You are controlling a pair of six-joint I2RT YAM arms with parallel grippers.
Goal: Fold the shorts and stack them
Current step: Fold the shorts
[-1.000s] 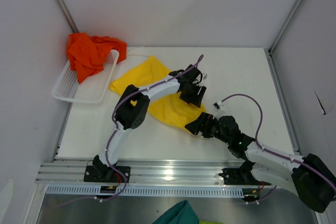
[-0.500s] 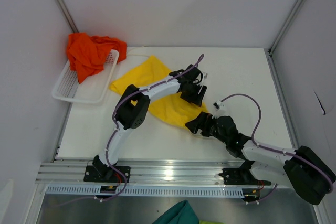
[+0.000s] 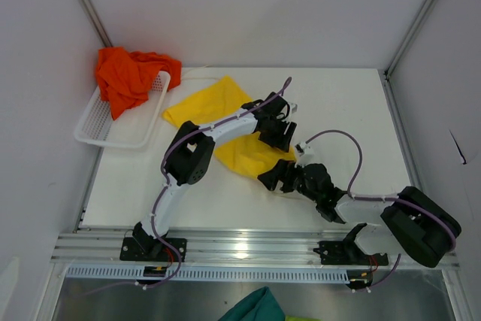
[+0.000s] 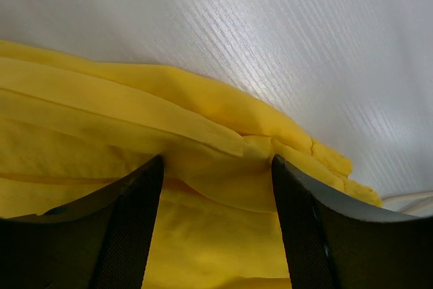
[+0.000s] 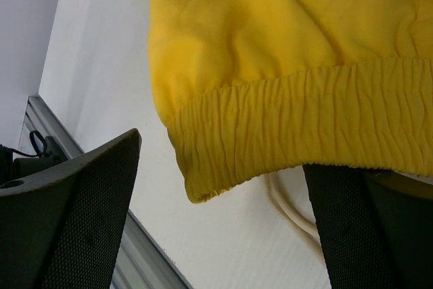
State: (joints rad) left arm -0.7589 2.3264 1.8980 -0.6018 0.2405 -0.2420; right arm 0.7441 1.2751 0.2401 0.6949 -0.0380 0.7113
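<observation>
The yellow shorts (image 3: 218,122) lie spread on the white table, rumpled at the near right end. My left gripper (image 3: 279,134) is open over their right edge; in the left wrist view (image 4: 218,164) yellow folds fill the gap between the fingers (image 4: 128,228). My right gripper (image 3: 272,180) is open at the near corner; in the right wrist view (image 5: 222,160) the elastic waistband corner (image 5: 270,133) and a white drawstring (image 5: 291,208) lie between the wide-apart fingers. The orange-red shorts (image 3: 128,77) lie bunched in the basket at the far left.
A white mesh basket (image 3: 101,131) stands at the table's left edge. Grey walls close the left, back and right sides. A metal rail (image 3: 240,249) runs along the near edge. A teal-green cloth (image 3: 255,307) lies below it.
My right gripper has moved left along the near edge of the yellow shorts. The shorts' far left corner has drawn in to the right. The left gripper has hardly moved.
</observation>
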